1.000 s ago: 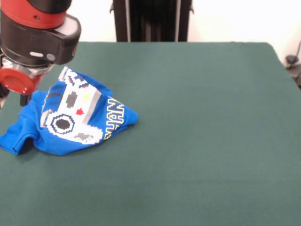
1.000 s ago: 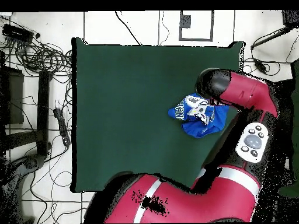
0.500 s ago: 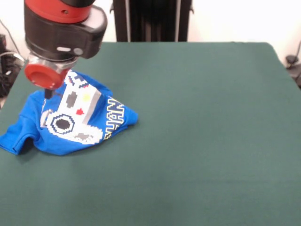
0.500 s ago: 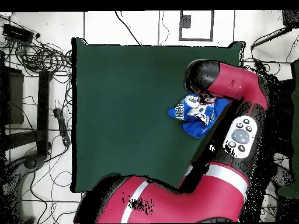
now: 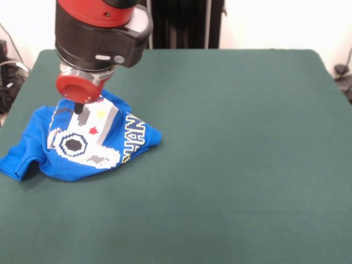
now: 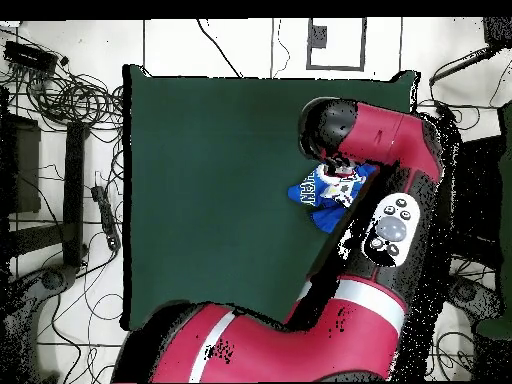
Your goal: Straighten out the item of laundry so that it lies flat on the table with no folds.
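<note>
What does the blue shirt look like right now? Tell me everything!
The blue shirt is small and bright, made of soft cloth, with a white-grey pixel game-controller picture and yellow-outlined letters. It lies bunched and folded, not flat, near one side edge of the green table. A sleeve sticks out at one end. The robot's gripper hangs right over the print; whether it touches cannot be told.

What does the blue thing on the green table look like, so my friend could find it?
Start at the big dark green table, then look to the left side under the red and black robot arm. There lies a small bright blue T-shirt, crumpled in a heap rather than flat. It is the only cloth there, with a white-grey pixel game controller and yellow-edged letters on it.
</note>
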Available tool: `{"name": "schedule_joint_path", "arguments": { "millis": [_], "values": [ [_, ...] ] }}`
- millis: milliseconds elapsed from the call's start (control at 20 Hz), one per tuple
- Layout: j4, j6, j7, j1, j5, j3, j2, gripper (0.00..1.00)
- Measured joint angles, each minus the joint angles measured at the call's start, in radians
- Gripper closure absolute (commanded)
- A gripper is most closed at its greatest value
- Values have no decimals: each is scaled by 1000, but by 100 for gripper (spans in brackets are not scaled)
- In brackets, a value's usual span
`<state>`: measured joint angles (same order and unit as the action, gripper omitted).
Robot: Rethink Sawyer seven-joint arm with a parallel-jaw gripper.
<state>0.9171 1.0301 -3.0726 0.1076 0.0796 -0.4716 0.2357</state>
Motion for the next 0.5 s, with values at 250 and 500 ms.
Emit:
{"name": "schedule_joint_path", "arguments": {
  "millis": [250,500],
  "values": [
    [0,-14,0,-3,0,5,-10,100],
    [0,-54,0,-3,0,8,-24,100]
  ]
}}
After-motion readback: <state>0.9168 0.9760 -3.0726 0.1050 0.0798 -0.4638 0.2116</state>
